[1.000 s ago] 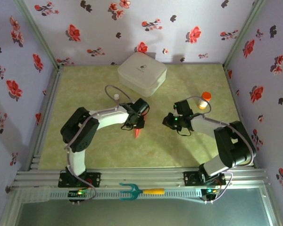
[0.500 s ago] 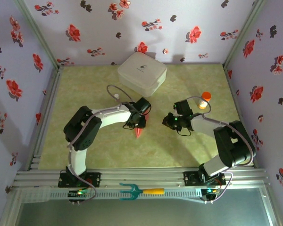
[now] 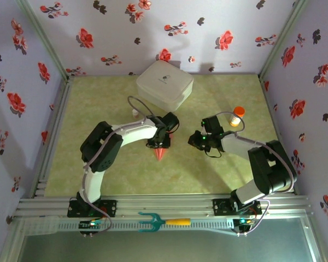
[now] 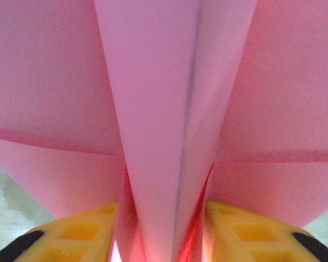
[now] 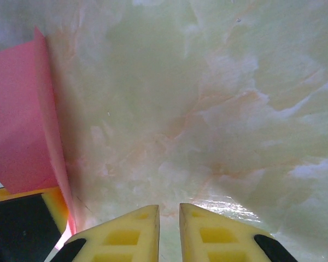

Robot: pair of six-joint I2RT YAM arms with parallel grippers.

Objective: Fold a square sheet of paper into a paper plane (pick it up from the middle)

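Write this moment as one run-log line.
left gripper: astride paper plane ridge | right gripper: nearly shut, empty, over table

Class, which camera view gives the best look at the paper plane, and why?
Left wrist: the paper plane, centre ridge and both wings, is close and clear. Top external shows just its small red nose; right wrist, one pink wing at the left edge.

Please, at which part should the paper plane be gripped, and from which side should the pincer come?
Grip the paper plane by its centre ridge, near the wide tail, coming from straight above. The ridge is a doubled fold standing out between the spread wings, so it is probably the stiffest part; the left pincer straddles it this way.
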